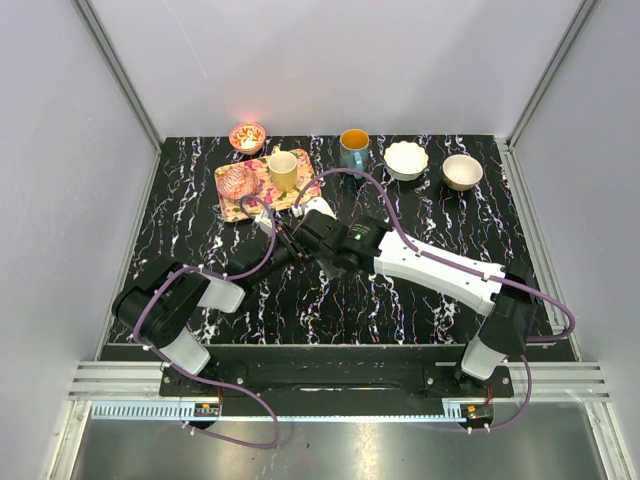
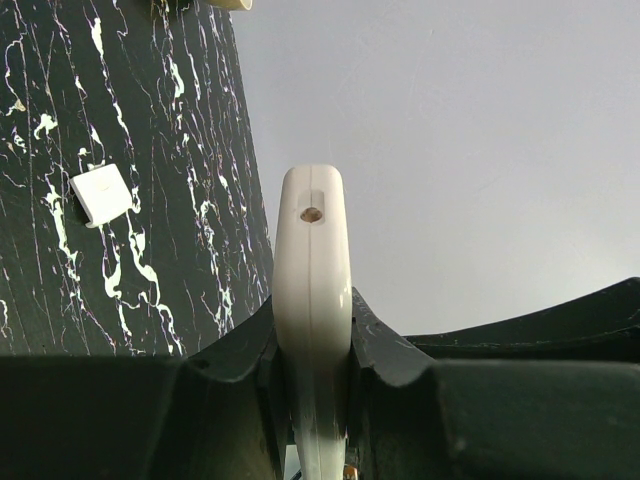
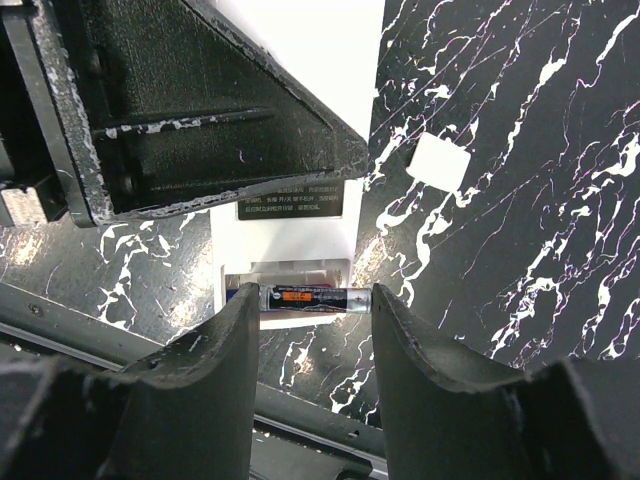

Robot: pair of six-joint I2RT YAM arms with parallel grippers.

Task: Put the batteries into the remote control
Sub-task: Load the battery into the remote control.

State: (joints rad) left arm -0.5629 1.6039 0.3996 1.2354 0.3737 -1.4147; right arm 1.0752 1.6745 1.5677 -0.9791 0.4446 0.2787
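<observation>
The white remote control (image 2: 312, 250) stands edge-on between the fingers of my left gripper (image 2: 313, 325), which is shut on it. In the right wrist view its back (image 3: 285, 225) faces the camera, with a dark label and an open recess (image 3: 290, 272) at the near end. My right gripper (image 3: 317, 306) is shut on a dark battery (image 3: 320, 298) with an orange label, pinched end to end and lying across the recess. A little red and blue shows in the recess behind it. From above, the left gripper (image 1: 287, 244) and right gripper (image 1: 301, 233) meet at mid-table.
The small white square cover (image 3: 438, 160) lies on the black marbled table beside the remote, and the left wrist view shows this cover (image 2: 102, 192) too. At the back stand a floral tray (image 1: 262, 190) with a yellow cup (image 1: 283, 171), a small dish (image 1: 247, 136), a teal mug (image 1: 354, 148) and two white bowls (image 1: 406, 160).
</observation>
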